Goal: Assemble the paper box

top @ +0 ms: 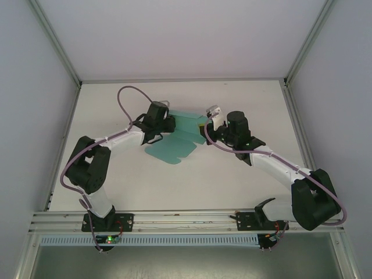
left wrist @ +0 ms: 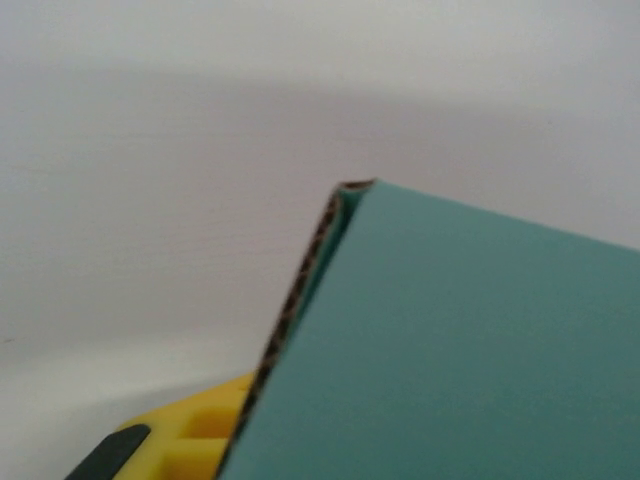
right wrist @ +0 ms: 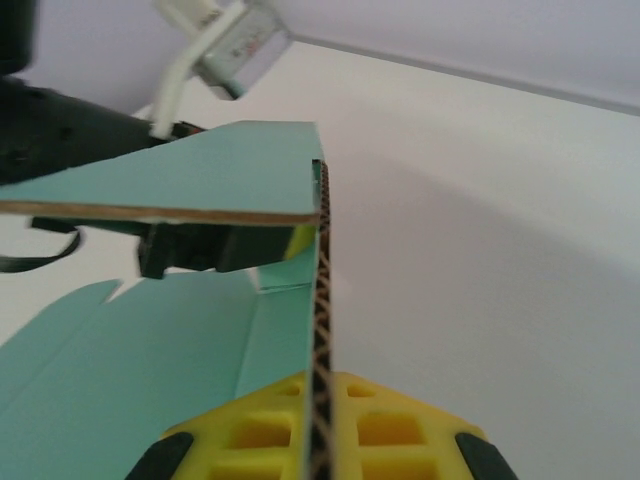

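The teal paper box (top: 171, 148) lies partly folded at mid-table, one panel flat and the walls behind it raised between both grippers. My right gripper (right wrist: 322, 405) is shut on an upright wall, whose corrugated edge runs between the two yellow fingers (right wrist: 400, 430). The folded card (right wrist: 150, 340) spreads to its left. My left gripper (top: 167, 124) is at the box's left wall. In the left wrist view the teal card (left wrist: 460, 350) covers the jaws, and one yellow finger (left wrist: 190, 435) shows beside its edge, so I cannot tell its grip.
White table (top: 186, 186) with grey side walls (top: 35, 116) and metal rails along its edges. The left arm's black wrist (right wrist: 70, 140) with its white camera sits close behind the raised panel in the right wrist view.
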`<state>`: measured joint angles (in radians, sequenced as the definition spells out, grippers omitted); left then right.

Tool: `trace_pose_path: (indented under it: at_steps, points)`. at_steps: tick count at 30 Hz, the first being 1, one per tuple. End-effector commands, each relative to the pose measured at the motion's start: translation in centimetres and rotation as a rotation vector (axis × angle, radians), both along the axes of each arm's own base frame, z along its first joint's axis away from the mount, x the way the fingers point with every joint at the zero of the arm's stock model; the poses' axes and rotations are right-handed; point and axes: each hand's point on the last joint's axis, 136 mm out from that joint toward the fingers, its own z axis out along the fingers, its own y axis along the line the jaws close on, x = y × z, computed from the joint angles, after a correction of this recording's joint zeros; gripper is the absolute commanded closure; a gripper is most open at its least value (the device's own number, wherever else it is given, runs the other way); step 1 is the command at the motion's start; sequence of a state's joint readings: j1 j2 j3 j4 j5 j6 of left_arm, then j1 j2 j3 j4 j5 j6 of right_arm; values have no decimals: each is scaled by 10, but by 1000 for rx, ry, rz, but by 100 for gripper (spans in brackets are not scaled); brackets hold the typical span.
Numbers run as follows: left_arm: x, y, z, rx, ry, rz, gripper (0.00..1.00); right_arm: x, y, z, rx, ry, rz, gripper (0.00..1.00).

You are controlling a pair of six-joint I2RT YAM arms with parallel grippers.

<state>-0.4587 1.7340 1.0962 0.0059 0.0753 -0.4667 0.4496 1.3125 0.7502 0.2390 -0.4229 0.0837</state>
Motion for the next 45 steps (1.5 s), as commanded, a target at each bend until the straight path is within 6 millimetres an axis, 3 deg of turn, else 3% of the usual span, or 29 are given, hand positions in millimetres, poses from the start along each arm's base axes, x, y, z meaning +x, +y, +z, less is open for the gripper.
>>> trace_pose_path:
  at_steps: [1,12,14,23,26,28,30,32,35,36,38,41,43,45]
  points:
    - [6,12,10,-32,-93,-38,73,-11,15,32,99,-61,122,100]
    - [-10,5,45,-268,-179,-180,56,-26,12,26,104,12,211,100]
    - [-15,1,52,-285,-208,-221,50,-26,12,25,98,8,215,100]
    - [-23,-5,51,-294,-190,-272,43,-22,12,22,99,19,196,100]
    - [-26,-6,48,-295,-173,-275,51,-19,9,25,94,1,178,100]
    - [-26,-5,44,-290,-166,-272,65,-18,9,26,97,0,176,100]
    - [-24,-3,42,-280,-159,-257,86,-16,9,28,100,-2,172,100]
    - [-23,0,41,-265,-157,-242,97,-16,9,27,98,1,172,100]
    - [-18,7,40,-223,-169,-187,100,-12,4,23,90,10,127,80]
    - [-16,11,40,-202,-176,-160,100,-8,0,23,85,10,89,65]
    - [-10,21,37,-154,-181,-86,100,-3,-9,23,65,3,25,49]
    - [-9,26,35,-108,-195,-54,100,3,-28,34,15,-27,-76,13]
    - [-7,30,31,-73,-192,-25,100,8,-40,50,-6,-74,-143,1]
    - [-7,34,27,-31,-188,-5,100,13,-54,72,1,-143,-227,2]
